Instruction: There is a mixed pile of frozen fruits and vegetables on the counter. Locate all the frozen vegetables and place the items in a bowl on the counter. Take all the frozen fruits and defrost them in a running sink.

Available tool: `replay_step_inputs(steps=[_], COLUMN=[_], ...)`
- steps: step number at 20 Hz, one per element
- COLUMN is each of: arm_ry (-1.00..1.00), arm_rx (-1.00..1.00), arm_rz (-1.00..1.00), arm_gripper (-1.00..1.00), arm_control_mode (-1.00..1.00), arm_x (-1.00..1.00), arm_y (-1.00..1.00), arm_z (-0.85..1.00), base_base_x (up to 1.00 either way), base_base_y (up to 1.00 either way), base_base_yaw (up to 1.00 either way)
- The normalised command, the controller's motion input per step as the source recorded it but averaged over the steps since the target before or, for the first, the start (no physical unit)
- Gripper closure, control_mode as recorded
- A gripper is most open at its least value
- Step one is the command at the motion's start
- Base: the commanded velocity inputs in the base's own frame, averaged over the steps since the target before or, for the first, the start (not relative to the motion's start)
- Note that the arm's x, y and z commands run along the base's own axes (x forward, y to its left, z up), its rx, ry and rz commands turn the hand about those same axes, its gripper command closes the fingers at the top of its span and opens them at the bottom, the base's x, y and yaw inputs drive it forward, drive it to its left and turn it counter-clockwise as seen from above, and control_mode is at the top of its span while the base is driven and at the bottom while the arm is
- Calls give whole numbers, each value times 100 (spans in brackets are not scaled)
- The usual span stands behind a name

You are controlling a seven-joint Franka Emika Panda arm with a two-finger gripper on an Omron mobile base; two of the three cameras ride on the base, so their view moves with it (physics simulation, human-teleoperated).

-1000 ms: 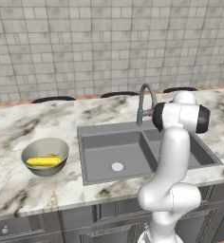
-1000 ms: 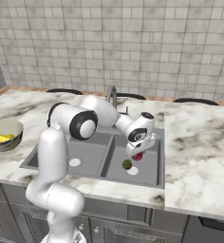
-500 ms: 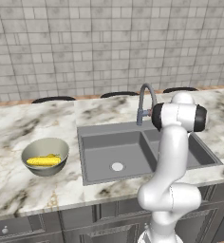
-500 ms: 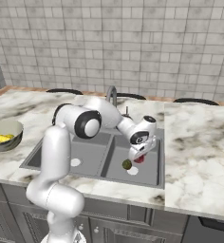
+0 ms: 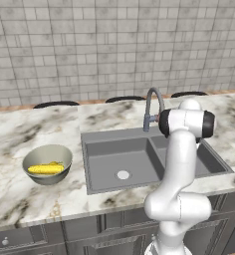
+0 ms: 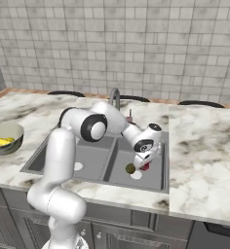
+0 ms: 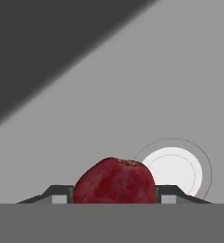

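Observation:
My gripper [image 6: 144,163] hangs low in the right basin of the grey sink [image 6: 95,158], shut on the dark red round fruit [image 6: 146,167]. In the hand view the fruit [image 7: 115,178] sits pinched between both fingertips [image 7: 61,193], just above the basin floor and beside the round drain [image 7: 173,172]. The small olive-brown lump [image 6: 130,168] lies on the basin floor right next to the hand. The grey-olive bowl [image 5: 49,179] stands on the marble counter [image 5: 20,139] left of the sink [image 5: 109,154], with the yellow corn cob [image 5: 46,169] lying in it.
The curved faucet [image 5: 152,107] rises behind the divider between the basins; no water is visible. My own arm crosses over the right basin. A tiled wall backs the counter. The bowl [image 6: 7,148] sits at the far left edge of the right base view.
The hand has sunk lower into the right basin with the red fruit in it, closer to the olive-brown lump. Bowl and corn have not moved.

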Motion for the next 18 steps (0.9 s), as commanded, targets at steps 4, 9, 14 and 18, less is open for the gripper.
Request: replay_step_inputs(steps=[4,9,14,18], arm_ry=[-2,-1,-1,1], arm_rx=[-1,0,0,0], arm_rz=[0,0,0,0], arm_gripper=[100,100,-100,-100], arm_control_mode=[-100,-100,-100,-100], arm_x=[0,0,0,-5], arm_y=[0,1,3,11], arm_z=[-24,-14,-5,5], base_base_x=[0,0,0,0], base_base_y=[0,0,0,0], base_base_yaw=[0,0,0,0])
